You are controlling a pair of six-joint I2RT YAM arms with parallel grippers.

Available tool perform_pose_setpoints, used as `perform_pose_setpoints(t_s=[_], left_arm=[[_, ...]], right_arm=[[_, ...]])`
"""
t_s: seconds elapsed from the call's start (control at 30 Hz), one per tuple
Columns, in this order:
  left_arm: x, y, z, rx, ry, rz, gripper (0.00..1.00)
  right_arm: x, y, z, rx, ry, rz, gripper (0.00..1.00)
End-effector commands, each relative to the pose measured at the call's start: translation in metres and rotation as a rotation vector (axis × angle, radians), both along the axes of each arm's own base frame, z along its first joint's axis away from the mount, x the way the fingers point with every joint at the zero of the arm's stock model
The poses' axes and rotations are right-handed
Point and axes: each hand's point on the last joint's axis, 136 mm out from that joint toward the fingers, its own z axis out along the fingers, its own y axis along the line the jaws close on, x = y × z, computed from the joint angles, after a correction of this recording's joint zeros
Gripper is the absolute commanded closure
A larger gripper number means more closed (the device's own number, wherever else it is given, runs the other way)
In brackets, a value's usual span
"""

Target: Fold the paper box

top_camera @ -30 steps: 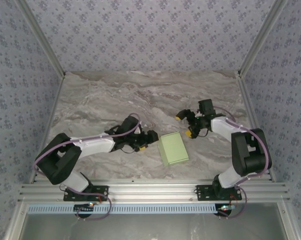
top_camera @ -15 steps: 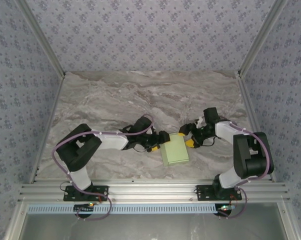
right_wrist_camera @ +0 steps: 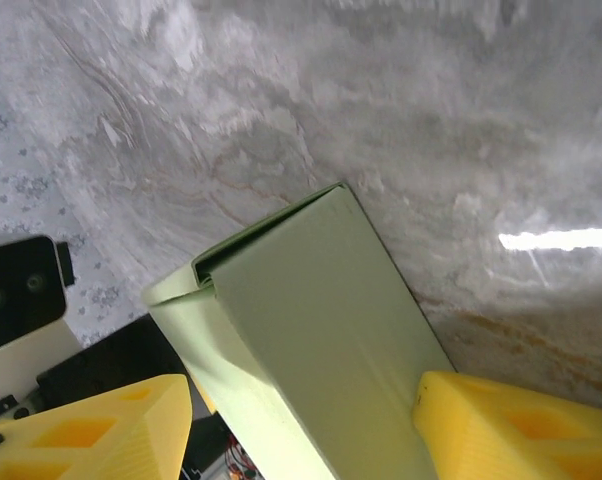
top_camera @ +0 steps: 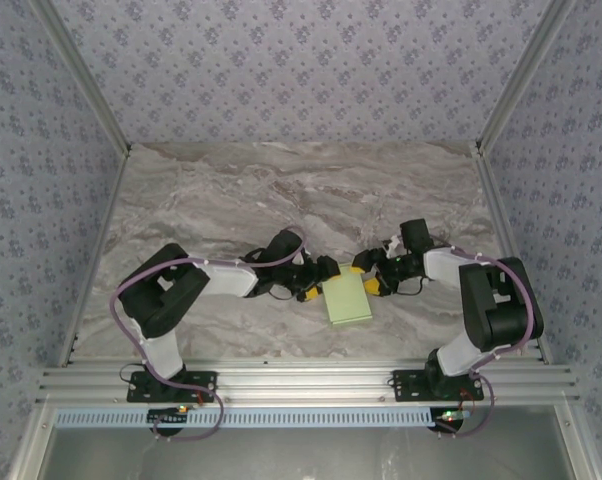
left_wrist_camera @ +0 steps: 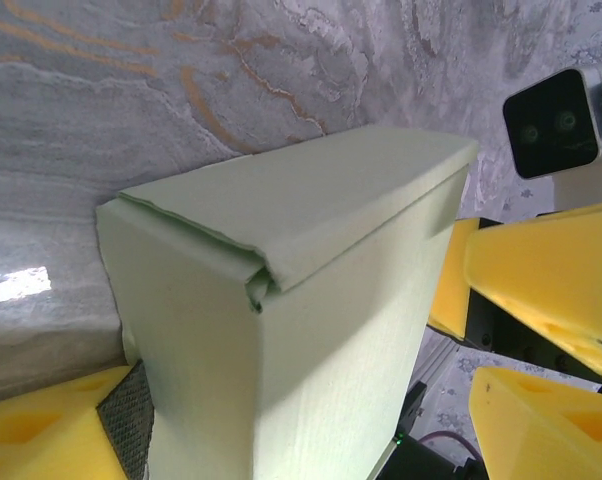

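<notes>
- The paper box (top_camera: 347, 300), pale green and closed into a flat rectangle, lies on the marble table (top_camera: 231, 200). It sits just below and right of the middle of the overhead frame, between the two grippers.
- In the left wrist view, we see a flap edge running along the box's top, with a small crumple where it meets the corner near the middle of the frame.
- In the right wrist view, a narrow gap shows at the seam of the box's corner, left of centre.
- The left gripper (top_camera: 318, 281) meets the box's upper left corner in the overhead frame, its fingers apart with the box between them. The lower-left finger (left_wrist_camera: 51, 440) has its dark pad against the box's side, while the lower-right finger (left_wrist_camera: 551, 420) stands clear of the card.
- The right gripper (top_camera: 366, 280) comes in at the box's upper right corner. Its yellow fingers (right_wrist_camera: 511, 430) flank the box from the bottom corners of the right wrist view, both close against the card. We cannot tell whether they clamp it or merely touch it.
- The right arm's camera (left_wrist_camera: 559, 122) appears at the upper right of the left wrist view. The left arm's camera (right_wrist_camera: 16, 290) appears at the left edge of the right wrist view.
- Patterned walls (top_camera: 301, 70) enclose the table, and an aluminium rail (top_camera: 301, 380) crosses the bottom of the overhead frame.
</notes>
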Motion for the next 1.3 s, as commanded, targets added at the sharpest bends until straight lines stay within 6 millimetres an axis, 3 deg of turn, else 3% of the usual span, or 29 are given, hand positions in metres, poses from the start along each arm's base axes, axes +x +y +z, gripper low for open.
perform_pose_setpoints(t_s=[0.0, 0.2, 0.33, 0.43, 0.57, 0.73, 1.03, 1.27], left_arm=[[0.008, -0.03, 0.008, -0.103, -0.108, -0.041, 0.17], [0.02, 0.013, 0.004, -0.036, -0.118, 0.008, 0.15], [0.012, 0.023, 0.017, -0.008, -0.14, -0.025, 0.15], [-0.01, 0.019, 0.024, 0.007, -0.142, -0.087, 0.14], [-0.052, 0.011, 0.013, 0.076, -0.107, -0.195, 0.14], [-0.08, 0.004, 0.003, 0.095, -0.073, -0.228, 0.14], [-0.086, -0.017, 0.016, 0.092, -0.105, -0.271, 0.14], [-0.085, -0.029, 0.009, 0.038, -0.085, -0.267, 0.14]], right_arm=[[-0.012, 0.016, -0.006, 0.039, 0.043, 0.033, 0.35], [-0.014, -0.001, -0.002, -0.005, 0.045, 0.0, 0.34], [-0.023, -0.013, 0.0, -0.028, 0.063, 0.003, 0.32], [-0.032, -0.018, -0.001, -0.035, 0.078, 0.013, 0.32], [-0.048, -0.019, -0.003, -0.036, 0.099, 0.025, 0.31], [-0.063, -0.019, -0.004, -0.029, 0.111, 0.035, 0.31], [-0.072, -0.001, -0.001, -0.019, 0.098, 0.059, 0.31], [-0.068, 0.015, 0.002, -0.013, 0.083, 0.065, 0.31]])
